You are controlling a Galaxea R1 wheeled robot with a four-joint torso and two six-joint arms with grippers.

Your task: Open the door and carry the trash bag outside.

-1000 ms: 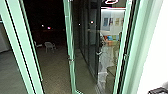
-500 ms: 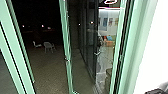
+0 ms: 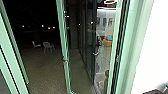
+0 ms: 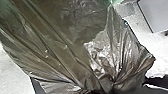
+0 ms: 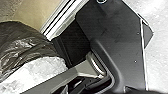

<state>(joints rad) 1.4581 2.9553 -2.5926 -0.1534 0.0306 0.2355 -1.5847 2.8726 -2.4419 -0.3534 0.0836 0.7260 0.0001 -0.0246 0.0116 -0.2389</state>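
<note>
In the head view a glass door with a pale green frame (image 3: 65,60) stands open onto the dark yard. Large in the left wrist view is the dark, shiny trash bag (image 4: 75,47); its folds gather tightly at my left gripper (image 4: 101,86), which is shut on it. The same bag (image 5: 22,47) bulges beside the robot's plate and jointed bar in the right wrist view. A dark bit of the right arm (image 3: 153,91) reaches into the head view's lower right corner.
Green door posts (image 3: 18,57) rise at the left, with another green frame (image 3: 125,47) and a white wall (image 3: 152,50) at right. Pale chairs (image 3: 48,46) stand out on the paved yard. A lit room shows through glass. A metal sill (image 5: 61,20) runs past the bag.
The whole head picture has shifted: the camera has moved with the robot, and more of the yard with both pale chairs now shows between the left post and the open door.
</note>
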